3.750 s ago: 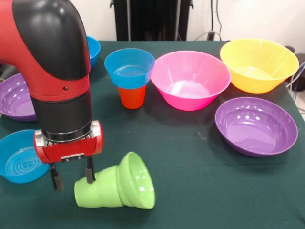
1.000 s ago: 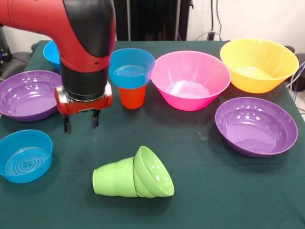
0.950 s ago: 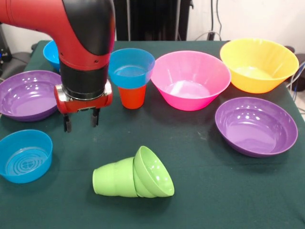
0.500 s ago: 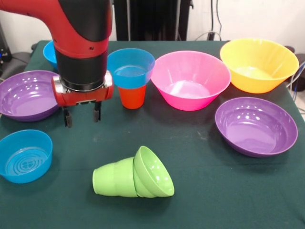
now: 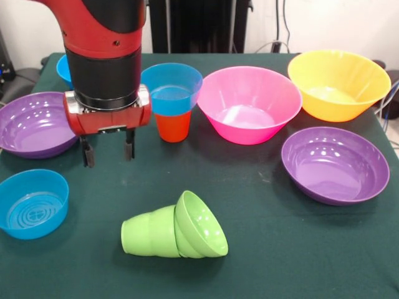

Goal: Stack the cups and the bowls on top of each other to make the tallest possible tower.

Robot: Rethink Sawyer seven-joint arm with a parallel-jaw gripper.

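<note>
Bench (image 5: 262,187): we are seeing a dark green cloth surface carrying every piece, and most of them are sitting separately.
Arm and gripper (image 5: 107,151): the red and black arm is hanging over the left side, and its two dark fingers are standing apart with nothing between them, above bare cloth.
Pink bowl (image 5: 249,104): it is sitting upright and alone near the middle, toward the back.
Yellow-orange bowl (image 5: 338,84): it is sitting upright and alone at the back right.
Purple bowls: one (image 5: 335,164) is resting at the right, the other (image 5: 34,123) at the left edge, both unstacked.
Blue bowls: one (image 5: 31,203) is lying alone at the front left; another (image 5: 64,67) is peeking out behind the arm.
Tower so far: a third blue bowl (image 5: 170,88) is sitting on the upright orange cup (image 5: 173,126), just beside the gripper.
Green pair: the lime green cup (image 5: 149,232) is lying on its side at the front with the small green bowl (image 5: 199,225) pressed against its mouth.
Progress: we are judging the task barely begun, with two pieces stacked and the rest waiting.
</note>
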